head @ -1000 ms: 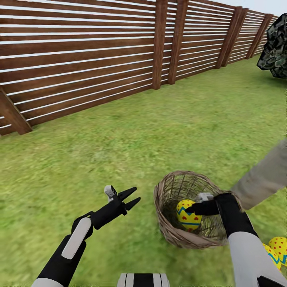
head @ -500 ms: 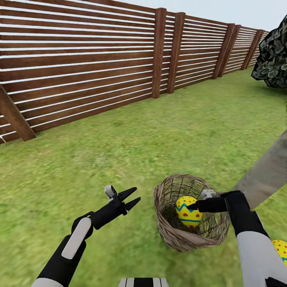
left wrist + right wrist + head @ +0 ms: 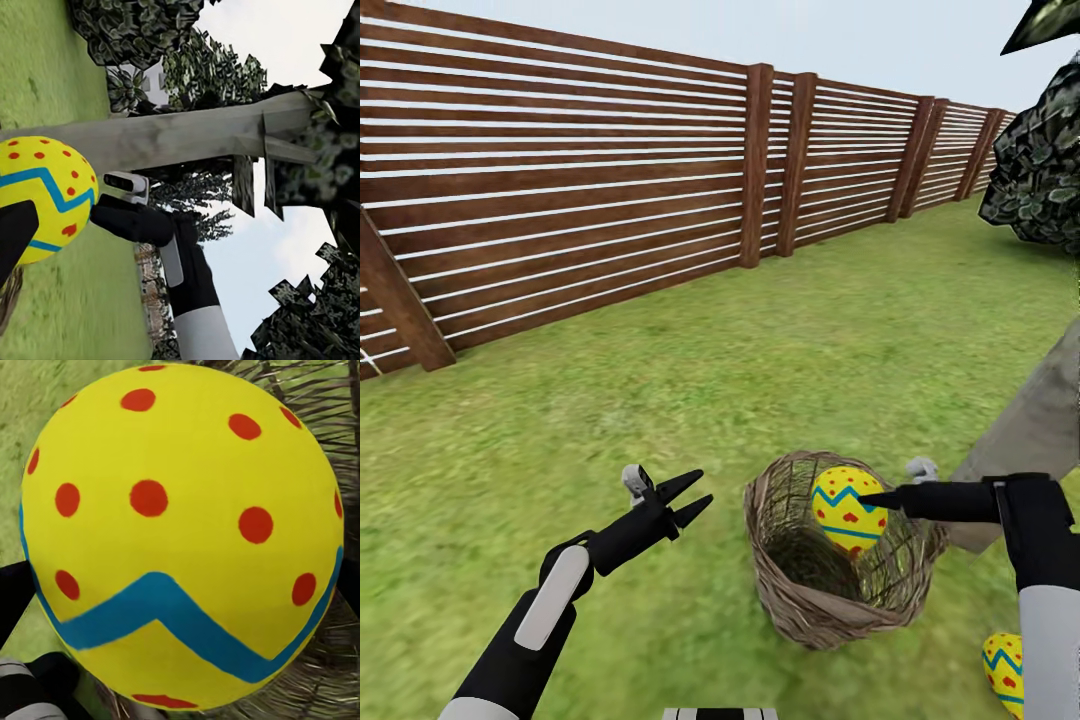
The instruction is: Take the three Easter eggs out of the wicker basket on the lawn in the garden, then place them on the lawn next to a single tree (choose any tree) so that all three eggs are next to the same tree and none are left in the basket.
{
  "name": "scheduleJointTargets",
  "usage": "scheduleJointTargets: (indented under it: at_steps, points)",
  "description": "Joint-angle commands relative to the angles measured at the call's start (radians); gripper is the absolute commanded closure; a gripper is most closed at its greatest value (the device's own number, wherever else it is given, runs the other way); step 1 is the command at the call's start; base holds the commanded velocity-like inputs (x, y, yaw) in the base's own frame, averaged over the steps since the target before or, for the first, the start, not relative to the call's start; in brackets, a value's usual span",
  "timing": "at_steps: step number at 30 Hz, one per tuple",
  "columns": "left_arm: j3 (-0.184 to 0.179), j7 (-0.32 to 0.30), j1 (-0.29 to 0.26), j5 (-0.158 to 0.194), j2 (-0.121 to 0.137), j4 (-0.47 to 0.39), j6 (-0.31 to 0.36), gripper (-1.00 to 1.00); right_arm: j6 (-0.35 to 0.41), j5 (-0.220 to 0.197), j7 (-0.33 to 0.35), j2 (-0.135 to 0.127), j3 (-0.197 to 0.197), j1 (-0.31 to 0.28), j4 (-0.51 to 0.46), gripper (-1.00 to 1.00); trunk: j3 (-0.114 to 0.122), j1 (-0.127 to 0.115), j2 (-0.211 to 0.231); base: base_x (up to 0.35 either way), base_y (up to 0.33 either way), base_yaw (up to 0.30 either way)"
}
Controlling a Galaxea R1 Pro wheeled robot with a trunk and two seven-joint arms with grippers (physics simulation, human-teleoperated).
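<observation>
While the wide, mottled green lawn (image 3: 740, 360) runs flat to the brown horizontal-slat wooden fence (image 3: 560, 190), the slim grey-beige tree trunk (image 3: 1040, 420) leans in just beside the work, so there is open grass at its foot for setting things down. The round, open-weave brown wicker basket (image 3: 800, 590) stands on the grass near that trunk. Above its rim, the right gripper (image 3: 875, 497) is closed on a yellow Easter egg with a blue zigzag band and red marks (image 3: 847, 508). The egg looks smooth, rigid and light, likely slippery; gripping across its widest part seems safest. Another yellow patterned egg (image 3: 1002, 668) lies on the grass near the trunk. The left gripper (image 3: 698, 494) hangs spread apart and empty beside the basket.
</observation>
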Motion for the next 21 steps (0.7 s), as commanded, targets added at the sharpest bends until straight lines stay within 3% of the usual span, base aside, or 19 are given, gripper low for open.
scheduleJointTargets:
  at_steps: [1, 7, 8, 10, 11, 12, 14, 21]
  points:
    - [0.000, -0.001, -0.001, 0.002, 0.000, 0.000, 0.005, -1.00, 0.012, 0.010, 0.010, 0.003, -0.007, -0.001, -0.001, 1.00, 0.003, -0.001, 0.000, -0.037, 0.000, 0.000]
    - [0.000, -0.001, -0.001, 0.002, -0.001, 0.000, 0.005, -1.00, 0.012, 0.001, 0.010, 0.004, -0.038, -0.001, -0.002, 1.00, 0.026, -0.003, 0.001, -0.263, 0.000, 0.000]
    - [0.000, -0.001, -0.001, 0.002, -0.001, 0.000, 0.005, -1.00, 0.013, -0.054, 0.010, 0.001, -0.039, -0.001, -0.001, 1.00, 0.030, -0.004, 0.002, -0.341, 0.000, 0.000]
    - [0.000, -0.001, -0.001, 0.001, -0.002, 0.000, 0.005, -1.00, 0.015, -0.237, 0.010, -0.019, -0.038, 0.004, -0.001, 1.00, 0.038, -0.005, 0.002, -0.343, 0.000, 0.000]
    - [0.000, -0.001, -0.001, 0.001, -0.002, 0.000, 0.005, -1.00, 0.015, -0.298, 0.010, -0.034, -0.038, 0.007, -0.001, 1.00, 0.042, -0.005, 0.002, -0.343, 0.000, 0.000]
    - [0.000, -0.001, -0.001, 0.001, -0.002, 0.000, 0.005, -1.00, 0.015, -0.328, 0.010, -0.042, -0.038, 0.009, -0.001, 1.00, 0.046, -0.006, 0.003, -0.343, 0.000, 0.000]
    - [-0.001, -0.001, -0.001, 0.001, -0.002, 0.000, 0.005, -1.00, 0.015, -0.346, 0.010, -0.047, -0.038, 0.010, -0.001, 1.00, 0.053, -0.006, 0.003, -0.344, 0.000, 0.000]
    - [-0.001, -0.001, -0.001, 0.001, -0.002, 0.000, 0.005, -1.00, 0.015, -0.350, 0.010, -0.045, -0.038, 0.010, 0.000, 1.00, 0.080, -0.010, 0.005, -0.343, 0.000, -0.001]
